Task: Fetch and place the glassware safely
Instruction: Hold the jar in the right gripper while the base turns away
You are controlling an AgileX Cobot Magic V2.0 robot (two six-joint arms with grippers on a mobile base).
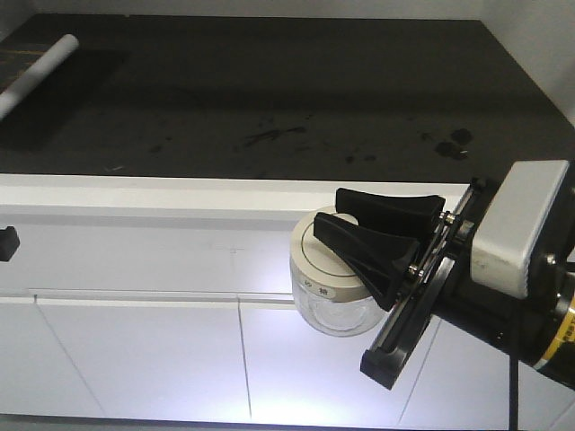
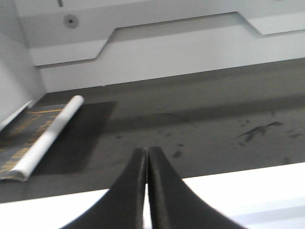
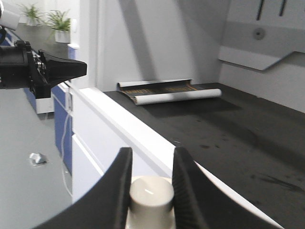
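Observation:
The glassware is a small squat clear glass jar point(image 1: 334, 310) with a wide cream-white lid point(image 1: 316, 262). My right gripper point(image 1: 328, 208) is shut on the lid's central knob point(image 3: 151, 194) and holds the jar in the air in front of the white counter edge, above the dark countertop's level. In the right wrist view the two black fingers point(image 3: 120, 183) clamp the knob from both sides. My left gripper point(image 2: 146, 150) is shut and empty, pointing over the dark countertop point(image 2: 200, 124). Only its tip point(image 1: 7, 242) shows at the far left of the front view.
A white rolled mat point(image 1: 38, 70) lies at the countertop's back left, also in the left wrist view point(image 2: 47, 136) and the right wrist view point(image 3: 176, 97). A white counter edge point(image 1: 180, 193) and cabinet fronts point(image 1: 135, 359) run below. The dark countertop has smudges point(image 1: 269, 136).

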